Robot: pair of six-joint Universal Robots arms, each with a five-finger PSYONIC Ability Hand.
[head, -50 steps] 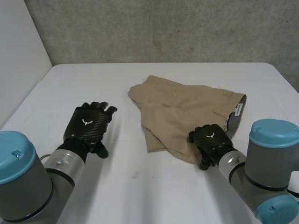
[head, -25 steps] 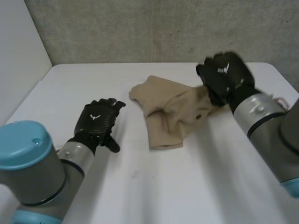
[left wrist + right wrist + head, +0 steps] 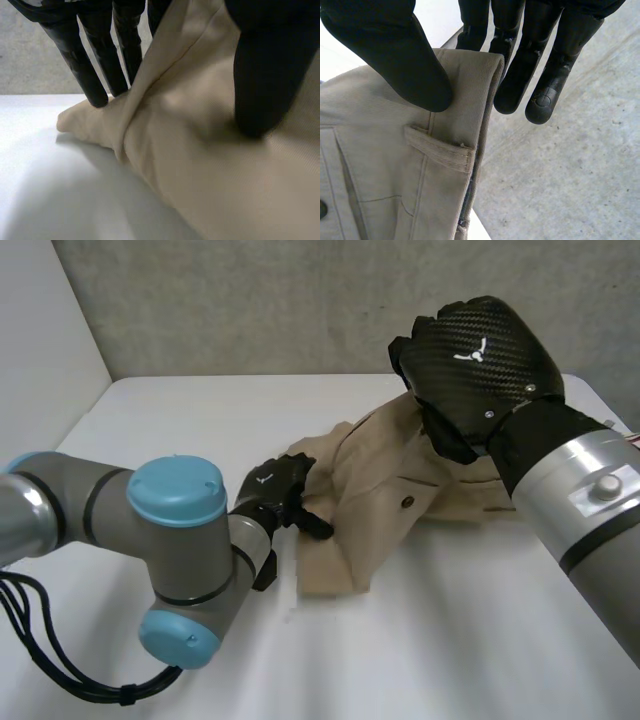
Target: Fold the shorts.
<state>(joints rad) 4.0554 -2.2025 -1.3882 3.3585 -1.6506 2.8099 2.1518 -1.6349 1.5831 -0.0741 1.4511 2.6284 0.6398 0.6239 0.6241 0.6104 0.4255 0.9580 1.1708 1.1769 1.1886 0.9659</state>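
Note:
The beige shorts (image 3: pixel 390 505) lie partly on the white table (image 3: pixel 180 420), their right side pulled up off it. My right hand (image 3: pixel 475 360) hangs high at the back right, shut on the waistband. In the right wrist view its thumb (image 3: pixel 385 45) presses the waistband (image 3: pixel 465 95) against the fingers (image 3: pixel 520 65) behind it, just above a belt loop (image 3: pixel 440 150). My left hand (image 3: pixel 272 488) sits at the shorts' left edge. In the left wrist view a ridge of cloth (image 3: pixel 165 125) stands between its fingers (image 3: pixel 87 70) and its thumb (image 3: pixel 260 80), which pinch it.
A grey concrete wall (image 3: pixel 250 300) runs behind the table and a white panel (image 3: pixel 40 350) closes the left side. My left arm (image 3: pixel 170 540) lies across the table's front left. Bare table spreads in front of the shorts.
My right hand has closed on the waistband and lifted it from the near right up toward the back. My left hand has moved right onto the shorts' left edge and curled on the cloth.

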